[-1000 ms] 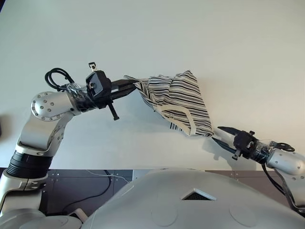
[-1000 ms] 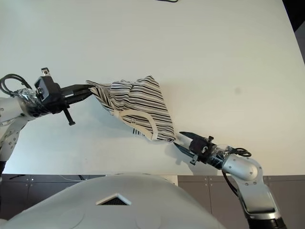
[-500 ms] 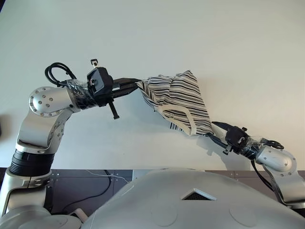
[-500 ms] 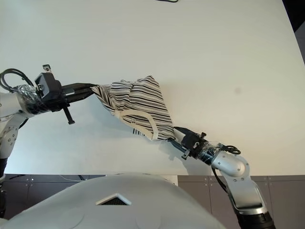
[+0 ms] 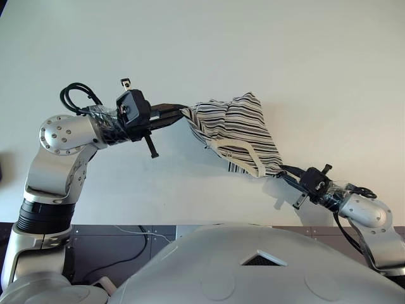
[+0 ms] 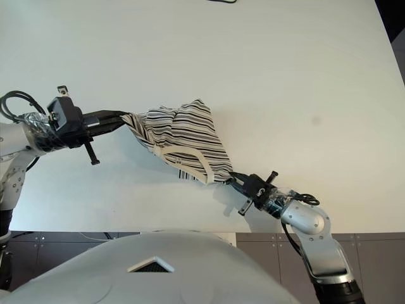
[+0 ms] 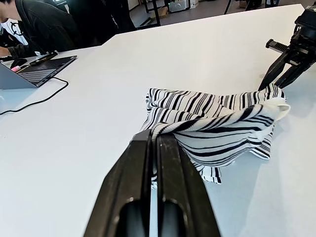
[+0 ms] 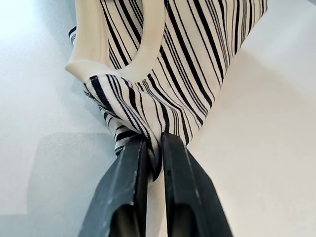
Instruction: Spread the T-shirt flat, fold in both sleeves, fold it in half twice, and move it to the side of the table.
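One bunched black-and-white striped T-shirt (image 5: 237, 133), its sleeves lost in folds, spans two pairs of jaws, sagging onto the white surface (image 5: 329, 57). The left jaws clamp one end and the right jaws pinch the other.

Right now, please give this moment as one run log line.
left gripper: shut on T-shirt | right gripper: shut on T-shirt | T-shirt: bunched, not spread flat | surface: white table

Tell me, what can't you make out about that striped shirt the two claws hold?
Sleeves: head views, the bunched T-shirt folds over them.
Tips of the left gripper: left wrist view, buried in cloth.
Rest of the T-shirt: right wrist view, cut off at the edge past the right gripper.
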Tool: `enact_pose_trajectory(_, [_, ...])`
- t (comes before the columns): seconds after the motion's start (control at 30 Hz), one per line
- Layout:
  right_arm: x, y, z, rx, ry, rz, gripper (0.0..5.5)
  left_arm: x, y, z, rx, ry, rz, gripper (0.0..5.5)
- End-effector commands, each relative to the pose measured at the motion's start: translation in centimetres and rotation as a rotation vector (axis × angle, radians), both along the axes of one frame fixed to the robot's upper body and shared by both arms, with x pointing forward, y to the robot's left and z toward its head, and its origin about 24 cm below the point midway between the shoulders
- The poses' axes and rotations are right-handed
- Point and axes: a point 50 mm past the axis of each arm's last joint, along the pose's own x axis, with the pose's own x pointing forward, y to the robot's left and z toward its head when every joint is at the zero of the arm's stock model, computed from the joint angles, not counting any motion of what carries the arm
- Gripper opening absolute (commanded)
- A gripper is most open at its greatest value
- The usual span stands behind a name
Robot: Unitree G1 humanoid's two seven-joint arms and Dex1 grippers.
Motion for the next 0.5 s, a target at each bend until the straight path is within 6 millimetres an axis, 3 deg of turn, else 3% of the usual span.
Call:
enact_pose_trajectory(0.03, [0.9, -0.1, 1.1, 0.049, -0.040, -0.031, 0.14, 0.5, 0.5, 0.2, -0.007, 0.001, 0.050, 0.10])
enact_pose_trajectory(0.2, [2.4, -1.0, 2.9, 0.118, -0.068, -0.065, 0.14, 1.1, 0.6, 0.4, -0.070, 0.032, 0.148, 0.10])
enact_pose_trajectory(0.4, [5.5, -2.4, 4.9, 0.037, -0.150, -0.036, 0.14, 3.2, 0.3, 1.8, -0.152, 0.002, 0.267, 0.10])
enact_pose_trajectory(0.5, [9.1, -3.0, 6.6, -0.042, -0.228, 0.033, 0.14, 5.0, 0.0, 2.2, -0.123, -0.063, 0.304, 0.10])
